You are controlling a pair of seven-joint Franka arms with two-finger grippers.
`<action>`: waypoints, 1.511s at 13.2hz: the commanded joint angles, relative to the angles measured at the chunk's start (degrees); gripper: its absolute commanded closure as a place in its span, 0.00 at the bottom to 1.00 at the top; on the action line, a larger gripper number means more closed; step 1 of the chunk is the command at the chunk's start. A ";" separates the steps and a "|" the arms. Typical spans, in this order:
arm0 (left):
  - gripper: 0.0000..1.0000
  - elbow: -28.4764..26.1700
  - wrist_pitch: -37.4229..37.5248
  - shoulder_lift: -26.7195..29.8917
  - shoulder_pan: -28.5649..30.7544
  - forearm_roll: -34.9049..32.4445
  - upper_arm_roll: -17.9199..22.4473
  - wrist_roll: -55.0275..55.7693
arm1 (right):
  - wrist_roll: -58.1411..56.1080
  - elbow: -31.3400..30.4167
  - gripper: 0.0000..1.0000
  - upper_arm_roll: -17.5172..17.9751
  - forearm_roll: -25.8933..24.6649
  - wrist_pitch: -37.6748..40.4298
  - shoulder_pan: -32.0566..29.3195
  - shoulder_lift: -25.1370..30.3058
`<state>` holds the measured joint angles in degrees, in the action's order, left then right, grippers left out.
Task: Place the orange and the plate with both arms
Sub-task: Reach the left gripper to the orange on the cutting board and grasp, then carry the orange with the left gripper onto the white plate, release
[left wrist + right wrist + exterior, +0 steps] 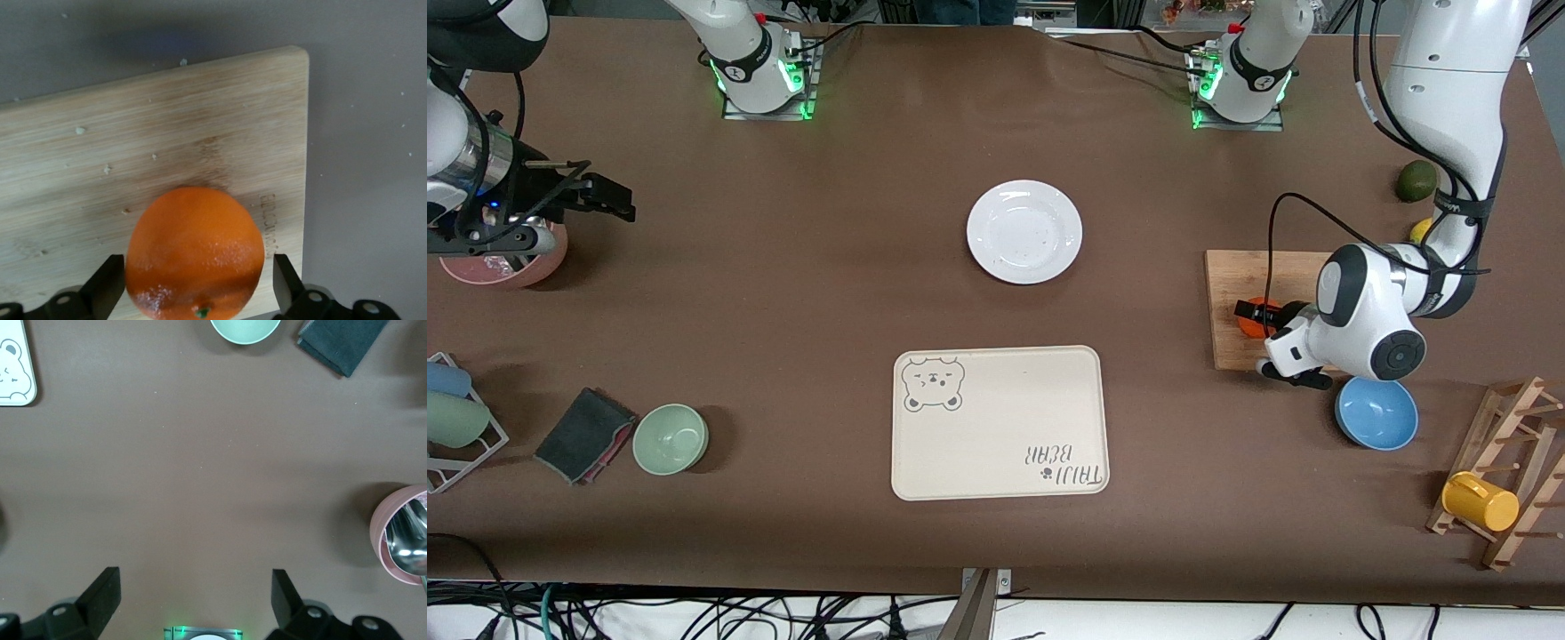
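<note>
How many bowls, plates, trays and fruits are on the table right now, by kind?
Bowls: 3, pink bowl, green bowl, blue bowl
Plates: 1, white plate
Trays: 1, bear-print tray
Fruits: 3, orange on the cutting board, dark green fruit, partly hidden yellow fruit
Total: 8

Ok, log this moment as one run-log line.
left gripper: fingers either side of orange on cutting board | right gripper: open, waiting above table | plate: untouched, mid-table

The orange (pixel 1258 318) lies on the board (pixel 1240 293), plate (pixel 1024 231) well apart.
</note>
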<state>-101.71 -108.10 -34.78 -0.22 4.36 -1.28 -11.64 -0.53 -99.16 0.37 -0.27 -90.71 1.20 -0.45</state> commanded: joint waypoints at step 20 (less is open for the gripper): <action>1.00 -11.84 -28.62 2.01 -15.93 5.58 -30.80 77.52 | -0.61 1.51 0.00 -0.19 0.28 1.24 -0.67 -0.96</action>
<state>-112.51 -131.91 -32.13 -12.55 8.96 -32.71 60.56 -0.53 -99.13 0.04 -0.27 -90.61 0.97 -0.92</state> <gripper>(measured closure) 0.286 0.000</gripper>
